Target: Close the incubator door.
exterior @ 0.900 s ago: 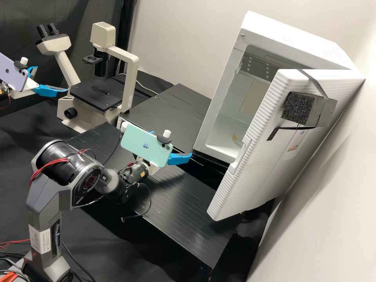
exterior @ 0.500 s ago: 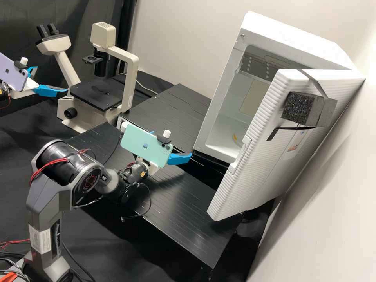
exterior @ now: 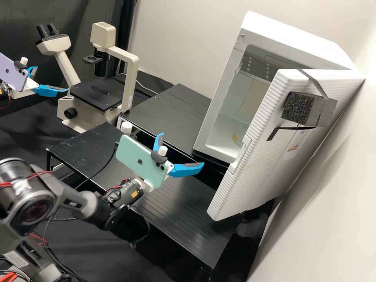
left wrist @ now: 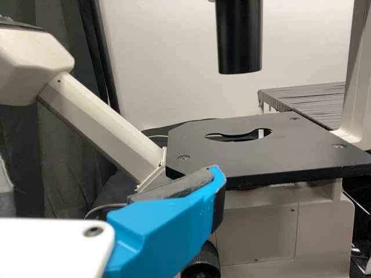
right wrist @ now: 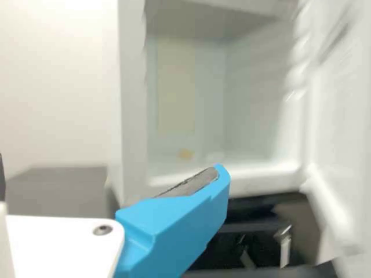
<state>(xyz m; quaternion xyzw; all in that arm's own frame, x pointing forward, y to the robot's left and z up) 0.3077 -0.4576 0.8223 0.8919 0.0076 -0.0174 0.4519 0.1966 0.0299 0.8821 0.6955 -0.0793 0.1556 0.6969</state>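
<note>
High view gives you the right gripper (exterior: 181, 150), fingers released, its base partly hidden behind a phone (exterior: 135, 154); then the black bench (exterior: 184, 207) and the incubator door (exterior: 250, 160), standing open. Farther, the left gripper (exterior: 51, 79) has also released fingers, its arm cut by the view's edge. Behind is pale wall (exterior: 176, 39).

In the high view, from the white, blue-fingered right gripper (exterior: 181, 149), open air lies toward five o'clock above the flat black table (exterior: 196, 219); the ribbed white plastic door (exterior: 250, 184) blocks three o'clock, the angular cream microscope (exterior: 130, 78) ten.
</note>
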